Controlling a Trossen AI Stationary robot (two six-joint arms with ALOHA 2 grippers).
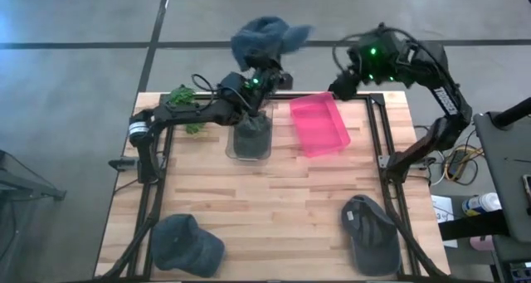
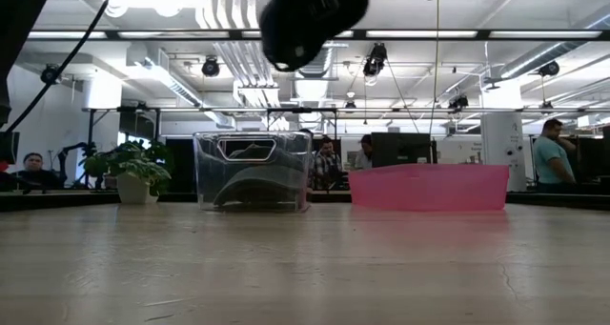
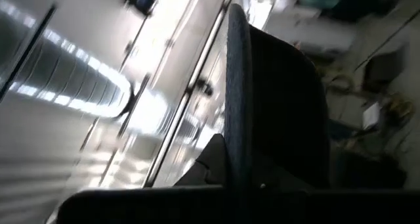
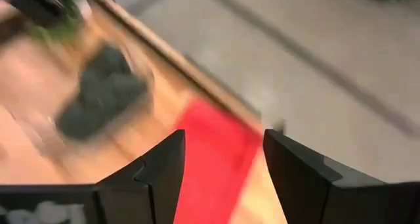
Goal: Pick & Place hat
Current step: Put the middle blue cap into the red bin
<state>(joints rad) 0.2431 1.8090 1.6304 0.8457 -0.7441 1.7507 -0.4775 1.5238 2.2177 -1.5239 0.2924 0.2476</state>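
While the left gripper is clamped on the blue hat high above the clear bin, a shallow pinch, hard to judge, could drop it outside; the right gripper hangs spread and empty over the pink tray.

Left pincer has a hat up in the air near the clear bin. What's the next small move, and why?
Probably carry the left pincer right, toward the pink tray. It is shut on the blue hat, held high just past the bin's far side, and the bin already holds a dark hat. The right pincer is open over the pink tray.
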